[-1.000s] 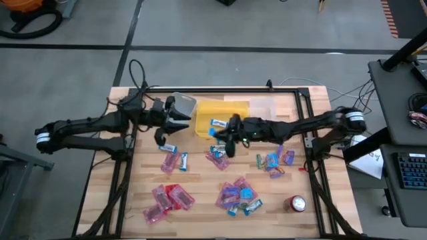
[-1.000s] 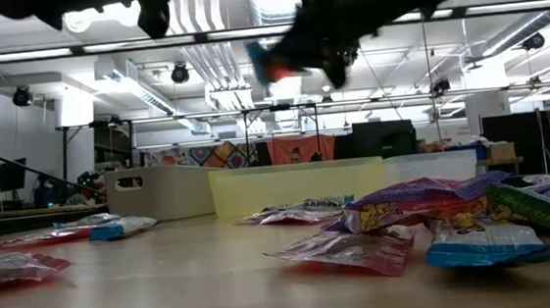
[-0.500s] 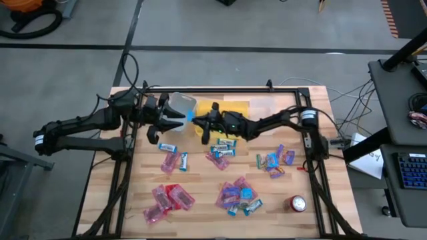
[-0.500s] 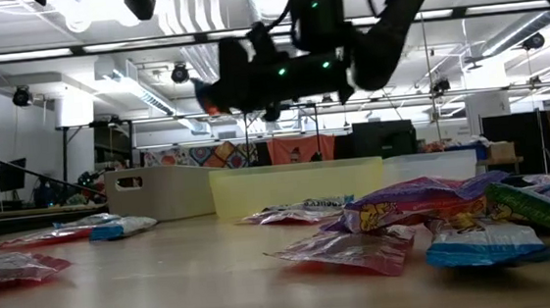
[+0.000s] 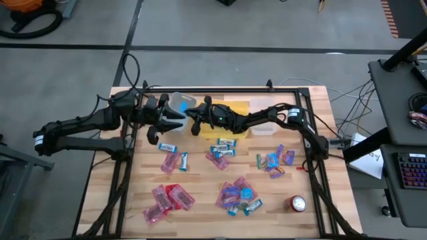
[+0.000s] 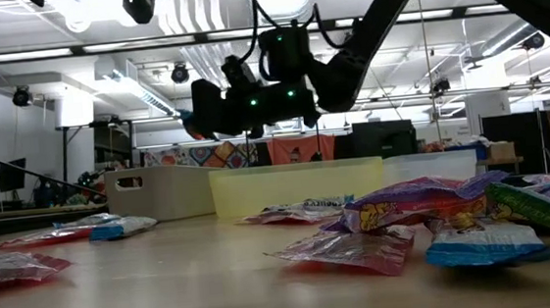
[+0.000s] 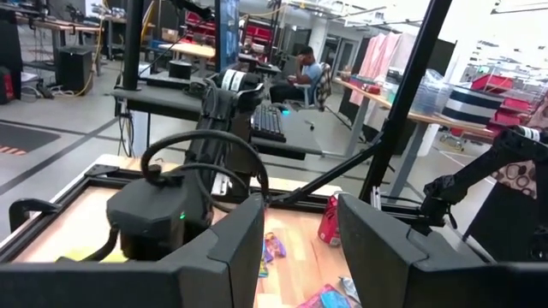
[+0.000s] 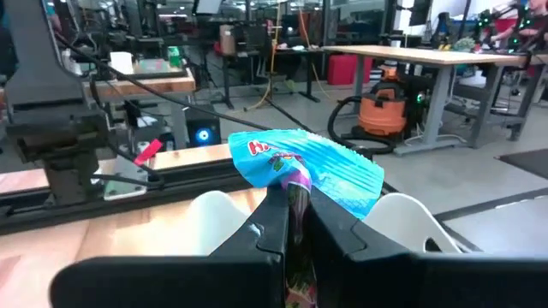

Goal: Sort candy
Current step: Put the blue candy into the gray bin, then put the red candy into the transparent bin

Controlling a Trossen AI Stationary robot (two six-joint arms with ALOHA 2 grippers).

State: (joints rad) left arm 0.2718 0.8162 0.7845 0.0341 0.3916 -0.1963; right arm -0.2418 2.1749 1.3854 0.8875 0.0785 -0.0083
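Right gripper (image 5: 190,114) stretched far across the back of the table (image 5: 200,213), fingers pressed together on a blue candy (image 8: 308,167), held in the air above the edge of the white bin (image 5: 179,103). Wrapper pinched at its lower end between the 2 dark fingers (image 8: 272,224), blue part fanned out above them in the right wrist view. In the low view, the same gripper (image 6: 198,116) hanging above the white bin (image 6: 158,191) and the yellow bin (image 6: 295,187).

Left gripper (image 5: 167,122) just beside the white bin at the back left, fingers spread apart with nothing between them, close to the right gripper but not touching it.

Yellow bin (image 5: 230,130) next to the white one, a clear bin (image 5: 263,107) beyond it on the right.

Remaining candy scattered over the table: a blue and white piece (image 5: 168,147) near the left gripper, red-pink pieces (image 5: 168,198) at the front left, a mixed pile (image 5: 237,195) at the front middle, a few more (image 5: 275,160) toward the right. Red and silver can (image 5: 297,203) standing at the front right corner.
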